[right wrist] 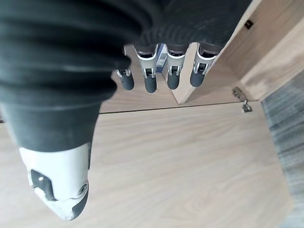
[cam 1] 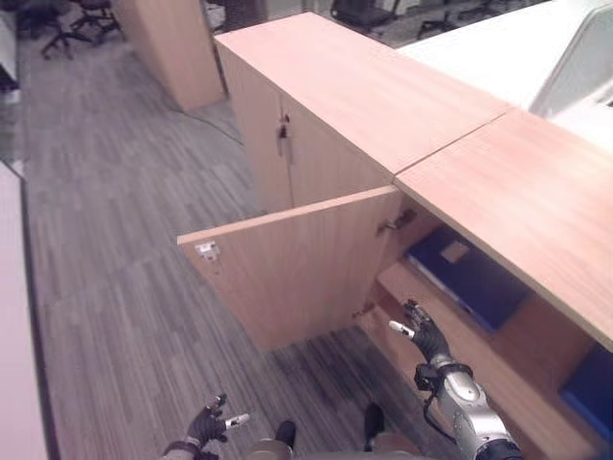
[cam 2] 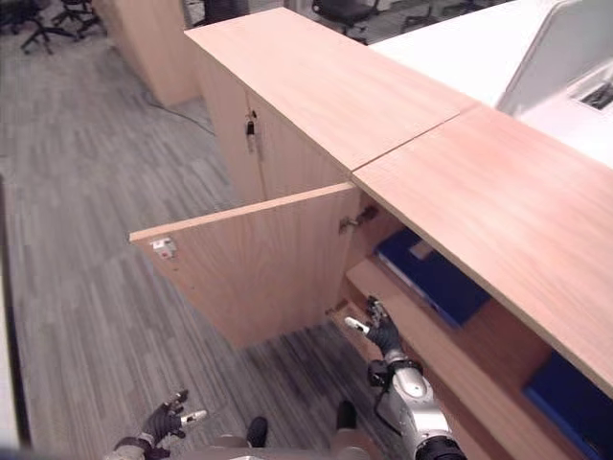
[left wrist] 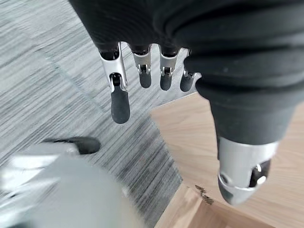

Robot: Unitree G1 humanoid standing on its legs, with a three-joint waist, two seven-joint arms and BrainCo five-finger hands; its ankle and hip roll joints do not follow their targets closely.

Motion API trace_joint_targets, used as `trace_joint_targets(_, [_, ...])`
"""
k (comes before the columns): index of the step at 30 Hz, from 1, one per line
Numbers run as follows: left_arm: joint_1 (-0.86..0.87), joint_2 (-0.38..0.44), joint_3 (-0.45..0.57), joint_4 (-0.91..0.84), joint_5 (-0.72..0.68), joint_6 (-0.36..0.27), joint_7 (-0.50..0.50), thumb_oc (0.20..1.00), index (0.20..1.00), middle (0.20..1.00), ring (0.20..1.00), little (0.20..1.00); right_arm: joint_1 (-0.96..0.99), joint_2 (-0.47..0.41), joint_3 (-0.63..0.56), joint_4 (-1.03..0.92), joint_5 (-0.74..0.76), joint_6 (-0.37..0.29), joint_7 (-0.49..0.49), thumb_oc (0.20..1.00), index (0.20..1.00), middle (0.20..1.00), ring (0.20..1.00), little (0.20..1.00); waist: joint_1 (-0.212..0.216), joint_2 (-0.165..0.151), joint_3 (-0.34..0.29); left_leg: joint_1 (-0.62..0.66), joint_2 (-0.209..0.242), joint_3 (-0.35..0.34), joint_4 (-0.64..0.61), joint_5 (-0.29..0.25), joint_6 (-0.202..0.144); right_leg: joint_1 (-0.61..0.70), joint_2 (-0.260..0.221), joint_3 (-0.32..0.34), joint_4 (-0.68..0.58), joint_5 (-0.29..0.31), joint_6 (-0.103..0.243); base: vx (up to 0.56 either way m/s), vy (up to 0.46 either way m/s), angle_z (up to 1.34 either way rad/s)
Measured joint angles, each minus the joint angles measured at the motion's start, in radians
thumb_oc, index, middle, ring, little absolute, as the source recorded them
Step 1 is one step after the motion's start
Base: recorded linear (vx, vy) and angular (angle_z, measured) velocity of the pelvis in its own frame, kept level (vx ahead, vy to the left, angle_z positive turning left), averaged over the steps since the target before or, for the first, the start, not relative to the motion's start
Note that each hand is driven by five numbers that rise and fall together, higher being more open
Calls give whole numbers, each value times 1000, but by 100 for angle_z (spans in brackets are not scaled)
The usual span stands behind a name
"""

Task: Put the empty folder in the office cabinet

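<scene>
A blue folder point(cam 1: 466, 275), likely light, stiff and best gripped by its edge, lies on the open cabinet's shelf point(cam 1: 498, 355) as the right hand point(cam 1: 422, 334) and the low left hand point(cam 1: 207, 423) hang slack-fingered, holding nothing.

Matt wood-grain cabinet point(cam 1: 364, 86); smooth blue folder point(cam 1: 469, 278)

No readable text anywhere I look.

The pale label patch on the blue folder point(cam 1: 466, 275) inside my cabinet point(cam 1: 536, 192) is too small for me to read, and the open cabinet door point(cam 1: 287, 273) and its small metal fitting point(cam 1: 207, 251) carry no lettering, numbers or signs I can make out.
</scene>
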Motion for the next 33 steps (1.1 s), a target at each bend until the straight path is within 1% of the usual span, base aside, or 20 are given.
trace_joint_targets(2, [10,1,1,-14,-1,-1,2,1000,1000,1000,1000,1000,1,-11,-4,0,4,0,-6,1000,1000,1000,1000,1000,-1,2,-1,6,11,-13,-8,3,-10,38,6,-23,-39,7,-4,2,-140,23])
trace_joint_targets(3, [-32,-2,3,53,0,-15,0,1000,1000,1000,1000,1000,1,-11,-2,1,4,0,-5,1000,1000,1000,1000,1000,-2,1,-2,20,12,-15,-14,2,-18,56,7,-26,-63,14,-7,21,-82,8])
trace_joint_targets(4, [-58,-3,7,116,0,-6,2,1000,1000,1000,1000,1000,0,-8,2,0,4,0,-3,1000,1000,1000,1000,1000,0,1,-4,24,11,-13,-15,3,-21,60,6,-25,-66,19,-6,22,-126,1])
trace_joint_targets(7, [-86,-2,47,163,-2,2,11,1000,1000,1000,1000,1000,15,-10,23,2,32,1,8,1000,1000,1000,1000,1000,-4,5,-12,26,9,-8,-24,1,-24,67,1,-24,-76,20,-5,-1,-124,-3])
trace_joint_targets(10, [-93,-4,65,159,-9,0,15,1000,1000,1000,1000,1000,32,-11,38,2,33,1,9,1000,1000,1000,1000,1000,-5,20,-27,31,10,-9,-37,3,-25,69,0,-29,-79,20,-5,12,-105,3])
trace_joint_targets(13, [-89,-12,71,162,-45,-1,20,1000,1000,1000,1000,1000,64,-16,39,2,32,3,22,1000,1000,1000,1000,1000,-15,43,-60,35,11,-26,-53,7,-28,76,-2,-51,-79,14,-11,-17,-84,18])
trace_joint_targets(16, [-98,-26,101,163,-85,-1,29,1000,1000,1000,1000,1000,77,-37,40,2,32,5,28,1000,1000,1000,1000,1000,-15,53,-63,22,6,-38,-33,13,-33,85,-5,-69,-79,9,-9,-121,17,24])
trace_joint_targets(17, [-124,-27,99,169,-98,0,31,1000,1000,1000,1000,1000,78,-47,37,2,32,4,27,1000,1000,1000,1000,1000,-28,48,-60,-5,-5,-26,-6,21,-45,85,-20,-93,-79,10,-9,-64,29,71])
trace_joint_targets(18, [-151,-28,98,173,-112,2,32,1000,1000,1000,1000,1000,80,-56,32,2,32,4,26,1000,1000,1000,1000,1000,-45,35,-55,-48,-26,27,29,35,-70,86,-45,-128,-79,10,-9,-7,6,98])
trace_joint_targets(19, [-168,-30,98,171,-118,1,31,1000,1000,1000,1000,1000,82,-70,30,0,32,5,26,1000,1000,1000,1000,1000,-61,27,-48,-71,-19,156,36,39,-75,86,-55,-162,-78,4,-18,15,0,94])
trace_joint_targets(20, [-177,-32,98,166,-120,0,31,1000,1000,1000,1000,1000,82,-82,28,0,32,6,26,1000,1000,1000,1000,1000,-63,42,-50,-73,0,247,24,28,-49,88,-50,-172,-77,2,-16,62,23,32])
trace_joint_targets(21, [-168,-25,101,154,-122,-5,34,1000,1000,1000,1000,1000,83,-86,20,0,32,9,26,1000,1000,1000,1000,1000,-49,51,-59,-49,14,303,-10,47,-21,89,-43,-149,-78,3,-8,74,46,-13])
trace_joint_targets(23, [-154,-13,102,165,-121,-1,34,1000,1000,1000,1000,1000,88,-85,21,0,31,8,27,1000,1000,1000,1000,1000,-51,44,-66,-31,8,313,-40,47,-21,92,-47,-135,-78,2,-6,69,58,-26])
trace_joint_targets(24, [-150,9,104,165,-121,1,33,1000,1000,1000,1000,1000,99,-74,16,0,31,9,26,1000,1000,1000,1000,1000,-54,33,-72,-14,7,315,-65,47,-22,94,-46,-127,-78,1,-2,26,56,-13])
trace_joint_targets(26, [-153,39,112,162,-131,0,34,1000,1000,1000,1000,1000,113,-64,17,0,31,9,28,1000,1000,1000,1000,1000,-56,22,-82,-10,9,315,-65,50,-20,95,-42,-120,-78,1,-2,1,34,-12])
trace_joint_targets(27, [-154,45,112,160,-131,0,34,1000,1000,1000,1000,1000,117,-65,17,0,31,9,28,1000,1000,1000,1000,1000,-56,22,-84,-8,10,314,-65,53,-16,98,-41,-119,-78,1,-2,0,4,-10])
trace_joint_targets(29, [-123,25,117,103,-133,-15,65,1000,1000,1000,1000,1000,129,-60,11,-2,31,9,25,1000,1000,1000,1000,1000,-56,21,-85,0,8,313,-65,54,-14,108,-41,-118,-78,3,1,1,3,3])
trace_joint_targets(30, [-112,-15,120,67,-131,-36,71,1000,1000,1000,1000,1000,142,-56,12,-2,31,9,25,1000,1000,1000,1000,1000,-51,19,-88,4,7,309,-65,57,-7,115,-42,-121,-78,-2,2,-2,23,7])
trace_joint_targets(32, [-113,-38,118,62,-131,-37,77,1000,1000,1000,1000,1000,147,-33,12,-1,31,9,24,1000,1000,1000,1000,1000,-52,10,-92,19,8,299,-63,58,-8,125,-39,-129,-78,-4,0,-1,31,11])
trace_joint_targets(33, [-115,-34,113,35,-131,-33,79,1000,1000,1000,1000,1000,152,-25,13,-1,30,8,24,1000,1000,1000,1000,1000,-53,5,-95,20,8,296,-56,60,-9,126,-38,-131,-78,-4,0,-5,33,10])
